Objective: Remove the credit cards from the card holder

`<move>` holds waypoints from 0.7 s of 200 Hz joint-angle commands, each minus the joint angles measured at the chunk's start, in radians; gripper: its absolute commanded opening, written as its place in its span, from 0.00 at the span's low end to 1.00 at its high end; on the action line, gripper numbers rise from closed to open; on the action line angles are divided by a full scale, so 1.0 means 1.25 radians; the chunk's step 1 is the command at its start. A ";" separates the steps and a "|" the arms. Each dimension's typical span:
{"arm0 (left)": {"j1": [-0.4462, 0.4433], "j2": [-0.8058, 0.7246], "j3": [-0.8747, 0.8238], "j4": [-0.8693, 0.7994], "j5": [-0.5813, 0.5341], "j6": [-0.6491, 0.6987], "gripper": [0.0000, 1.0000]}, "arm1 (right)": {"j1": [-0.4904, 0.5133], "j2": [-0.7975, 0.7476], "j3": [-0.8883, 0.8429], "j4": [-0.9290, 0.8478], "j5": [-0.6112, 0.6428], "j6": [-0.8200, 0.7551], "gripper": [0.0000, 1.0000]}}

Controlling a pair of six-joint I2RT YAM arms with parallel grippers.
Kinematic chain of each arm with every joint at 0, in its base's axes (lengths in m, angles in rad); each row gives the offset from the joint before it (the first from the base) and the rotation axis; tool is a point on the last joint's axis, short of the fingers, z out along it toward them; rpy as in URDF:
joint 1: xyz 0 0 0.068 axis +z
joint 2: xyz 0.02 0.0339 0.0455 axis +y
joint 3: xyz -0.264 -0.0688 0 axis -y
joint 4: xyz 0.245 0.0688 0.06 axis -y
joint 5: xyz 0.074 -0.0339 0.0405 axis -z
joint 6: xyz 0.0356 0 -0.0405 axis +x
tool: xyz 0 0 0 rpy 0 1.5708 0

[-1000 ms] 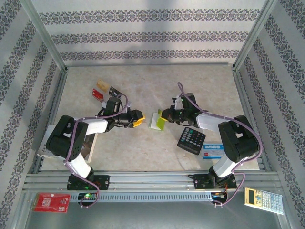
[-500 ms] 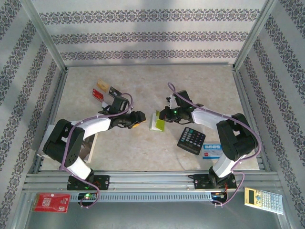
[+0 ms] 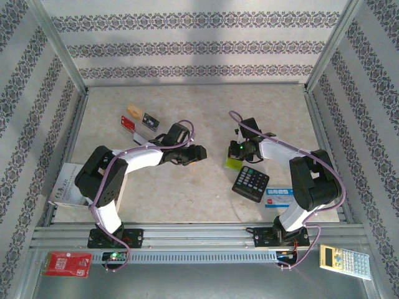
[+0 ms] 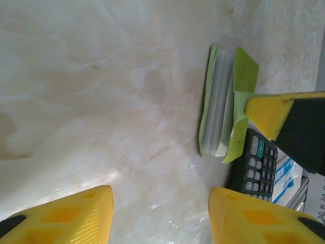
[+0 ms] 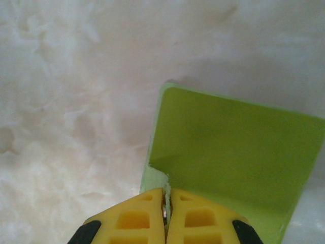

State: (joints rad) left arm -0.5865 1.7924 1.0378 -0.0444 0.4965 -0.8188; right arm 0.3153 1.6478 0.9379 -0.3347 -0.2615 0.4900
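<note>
Nothing here can actually be read. The red packet (image 3: 67, 263) at the near left corner carries white print, too small to make out. The blue-and-white box (image 3: 278, 198) beside the black calculator (image 3: 250, 182) has white lettering on its label, blurred from overhead and from the left wrist alike. The calculator's keys bear marks too soft to tell apart. The white sheet (image 3: 65, 190) at the left edge shows lines of illegible print, and any wording on the credit cards (image 3: 129, 122) is too small to tell.

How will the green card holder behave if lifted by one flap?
Probably floppy: the card holder folds at a crease, one flap raised in the right gripper's shut jaws. Likely light, being thin. Its other half may swing.
</note>
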 commanded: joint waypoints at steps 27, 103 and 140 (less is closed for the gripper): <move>-0.022 0.020 0.037 -0.028 -0.053 -0.013 0.51 | 0.000 0.005 0.043 -0.031 0.001 -0.028 0.05; 0.098 -0.139 -0.101 -0.116 -0.162 -0.012 0.52 | 0.172 0.058 0.172 -0.006 -0.101 0.066 0.06; 0.174 -0.234 -0.183 -0.152 -0.189 -0.004 0.51 | 0.246 0.088 0.227 0.030 -0.163 0.130 0.06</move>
State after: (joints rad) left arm -0.4129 1.5692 0.8623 -0.1585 0.3038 -0.8227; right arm 0.5812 1.7336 1.1671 -0.3420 -0.3851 0.5747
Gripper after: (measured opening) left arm 0.517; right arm 0.061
